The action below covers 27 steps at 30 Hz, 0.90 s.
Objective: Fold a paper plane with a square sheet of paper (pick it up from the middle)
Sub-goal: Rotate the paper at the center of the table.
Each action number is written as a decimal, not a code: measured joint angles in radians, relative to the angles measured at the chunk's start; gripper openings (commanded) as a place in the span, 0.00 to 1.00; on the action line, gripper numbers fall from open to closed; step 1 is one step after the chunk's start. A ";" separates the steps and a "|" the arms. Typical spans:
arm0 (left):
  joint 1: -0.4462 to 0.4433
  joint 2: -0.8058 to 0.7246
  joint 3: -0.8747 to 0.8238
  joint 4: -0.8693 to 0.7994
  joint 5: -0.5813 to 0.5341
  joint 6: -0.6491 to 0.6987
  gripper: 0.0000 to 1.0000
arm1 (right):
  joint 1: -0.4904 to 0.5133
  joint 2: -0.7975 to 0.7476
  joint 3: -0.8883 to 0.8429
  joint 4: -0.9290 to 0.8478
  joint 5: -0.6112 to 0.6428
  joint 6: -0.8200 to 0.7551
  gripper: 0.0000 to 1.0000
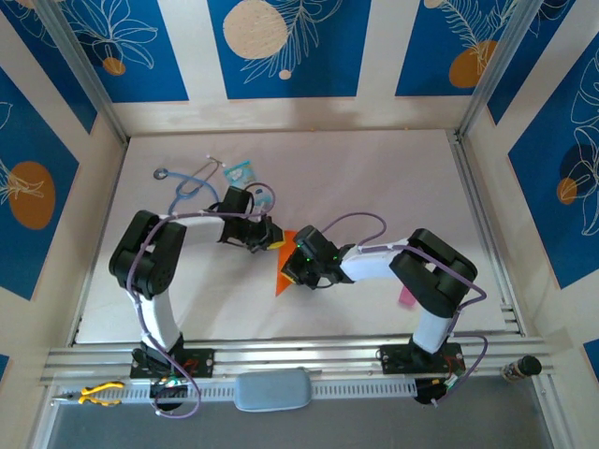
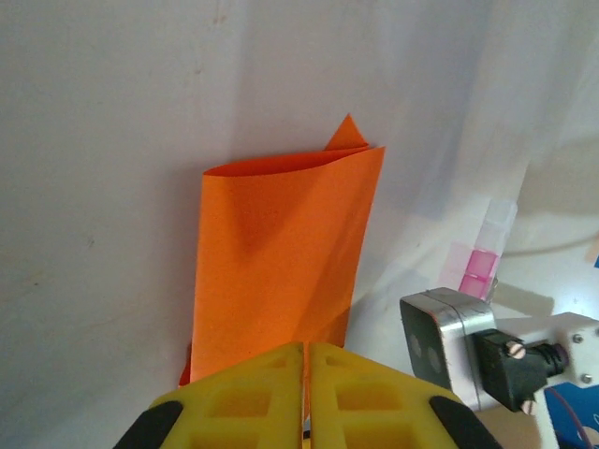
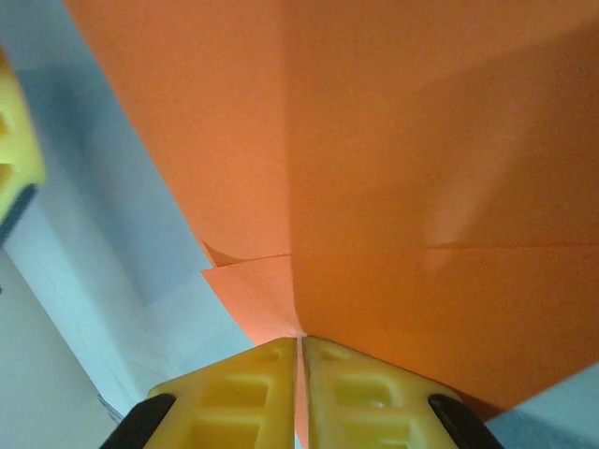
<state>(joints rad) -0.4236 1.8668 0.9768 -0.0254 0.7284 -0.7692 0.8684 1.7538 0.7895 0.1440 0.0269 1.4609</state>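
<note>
**Item:** square sheet of paper (image 1: 284, 274) (image 2: 281, 271) (image 3: 393, 168), bright orange, plain.

**Location:** about the middle of the table (image 1: 402, 178), a little toward its near edge, between the two arms. I cannot tell whether any part rests on the surface.

**Condition:** curled over on itself. The left wrist view shows a loose, bowed layer with one corner peeking up behind its top edge. The right wrist view shows soft creases, none pressed flat.

**Grippers:**
- left gripper (image 1: 272, 242) (image 2: 307, 348): yellow fingers pressed together, just above the sheet, not holding it.
- right gripper (image 1: 298, 271) (image 3: 299, 341): fingers likewise pressed together on the sheet, from the opposite side.

**Nearby, not involved:**
- pink strip (image 1: 407, 297), by the right arm near the table's near edge.
- stethoscope (image 1: 187, 182) and light-blue packet (image 1: 239, 171), toward the far left corner.

**Hazards, as judged:**
- A tight pinch on thin paper: a hard pull would likely tear it.
- Uneven travel would set the crease askew, and the plane would come out lopsided.
- The bowed layer may buckle into a stray fold when flattened.
- The right gripper's small bite could slip.
- The wrists sit close together and could collide.
</note>
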 measured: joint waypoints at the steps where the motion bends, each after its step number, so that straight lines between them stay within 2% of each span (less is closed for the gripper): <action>1: 0.000 0.009 0.001 0.001 0.000 0.000 0.09 | 0.000 0.000 0.000 -0.001 0.000 -0.001 0.11; 6: -0.002 0.058 0.003 -0.001 -0.005 0.013 0.08 | 0.003 -0.004 0.019 -0.033 0.000 -0.046 0.18; 11: -0.002 0.061 0.008 -0.024 -0.020 0.050 0.06 | -0.002 -0.079 0.034 -0.168 0.046 -0.127 0.24; 16: -0.003 0.061 0.014 -0.047 -0.026 0.098 0.05 | -0.092 -0.187 0.019 -0.252 0.063 -0.197 0.38; 22: -0.003 0.060 0.014 -0.055 -0.026 0.129 0.05 | -0.237 -0.246 -0.084 -0.229 0.016 -0.249 0.40; 27: -0.003 0.059 0.017 -0.067 -0.026 0.144 0.05 | -0.270 -0.240 -0.110 -0.185 -0.065 -0.276 0.39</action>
<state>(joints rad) -0.4267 1.9255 0.9939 -0.0921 0.7021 -0.6250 0.5987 1.5139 0.6796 -0.0414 -0.0380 1.1847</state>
